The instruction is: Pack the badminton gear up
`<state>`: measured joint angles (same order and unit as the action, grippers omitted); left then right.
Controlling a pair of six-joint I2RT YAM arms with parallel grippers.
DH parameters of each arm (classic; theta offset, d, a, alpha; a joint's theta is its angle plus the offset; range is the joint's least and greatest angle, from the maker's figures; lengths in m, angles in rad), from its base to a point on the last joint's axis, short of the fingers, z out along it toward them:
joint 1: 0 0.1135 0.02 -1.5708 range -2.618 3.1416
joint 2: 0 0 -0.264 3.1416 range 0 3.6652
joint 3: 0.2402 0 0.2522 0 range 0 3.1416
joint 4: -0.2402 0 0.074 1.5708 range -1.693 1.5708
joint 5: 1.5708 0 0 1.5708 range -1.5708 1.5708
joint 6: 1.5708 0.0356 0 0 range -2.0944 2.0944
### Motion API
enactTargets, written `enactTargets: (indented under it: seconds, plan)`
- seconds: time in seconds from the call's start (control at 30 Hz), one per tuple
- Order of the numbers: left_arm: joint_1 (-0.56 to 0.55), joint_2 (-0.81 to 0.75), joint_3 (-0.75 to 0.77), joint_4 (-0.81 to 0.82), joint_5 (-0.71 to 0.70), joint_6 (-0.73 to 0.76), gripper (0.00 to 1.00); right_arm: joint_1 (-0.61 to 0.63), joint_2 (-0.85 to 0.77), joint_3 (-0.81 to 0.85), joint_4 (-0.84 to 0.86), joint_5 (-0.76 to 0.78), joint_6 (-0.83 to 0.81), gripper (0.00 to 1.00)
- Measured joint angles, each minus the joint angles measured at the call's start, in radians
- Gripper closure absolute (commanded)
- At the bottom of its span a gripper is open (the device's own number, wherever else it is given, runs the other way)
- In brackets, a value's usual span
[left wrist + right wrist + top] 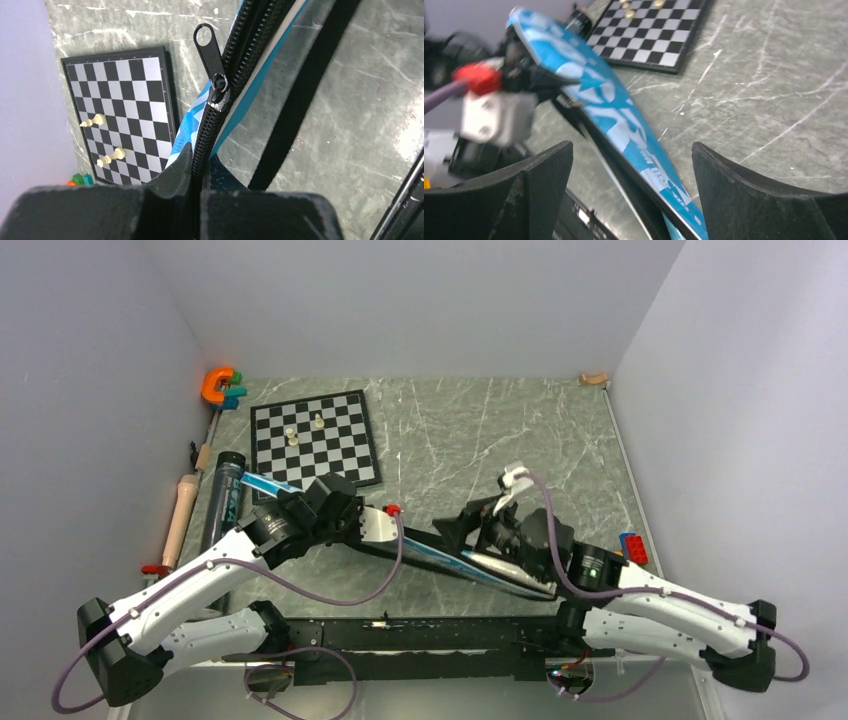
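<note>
The blue bag [262, 483] lies slantwise across the table, from beside the chessboard down to the right arm. My left gripper [412, 536] is shut on the bag's black zip edge [220, 105], and the zip pull [209, 52] stands up just beyond the fingers. The bag's black strap [305, 90] hangs beside it. In the right wrist view the bag [624, 125] passes between and below my right gripper [632, 147], which is open wide and touches nothing. A long black tube [222, 505] lies on the table left of the bag.
The chessboard [315, 440] with small pale pieces sits behind the bag. An orange clamp [218, 385] is in the far left corner. A beige handle [180, 515] lies by the left wall. A red and blue block [632, 546] rests at the right edge.
</note>
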<state>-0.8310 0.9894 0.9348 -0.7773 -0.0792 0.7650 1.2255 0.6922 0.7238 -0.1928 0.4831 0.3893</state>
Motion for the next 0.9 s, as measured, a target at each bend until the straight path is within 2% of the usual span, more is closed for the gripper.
enactTargets:
  seconds: [0.1, 0.17, 0.27, 0.53, 0.7, 0.9]
  plan:
    - [-0.002, -0.007, -0.021, 0.044, -0.026, -0.024, 1.0, -0.208, 0.058, -0.012, 0.048, -0.154, 0.101, 0.18]
    - [-0.002, -0.008, -0.025, 0.061, -0.041, -0.04, 1.0, -0.344, 0.111, -0.011, 0.1, -0.268, 0.174, 0.19]
    - [-0.002, -0.009, -0.029, 0.078, -0.056, -0.068, 1.0, -0.456, 0.216, -0.008, 0.175, -0.419, 0.266, 0.19]
    - [-0.011, -0.023, -0.067, 0.137, -0.092, -0.101, 1.0, -0.475, 0.479, 0.104, 0.333, -0.737, 0.409, 0.19]
    - [-0.014, -0.021, -0.067, 0.141, -0.095, -0.101, 1.0, -0.475, 0.55, 0.103, 0.412, -0.838, 0.479, 0.2]
    - [-0.017, -0.014, -0.067, 0.148, -0.099, -0.101, 1.0, -0.475, 0.625, 0.103, 0.469, -0.915, 0.534, 0.29]
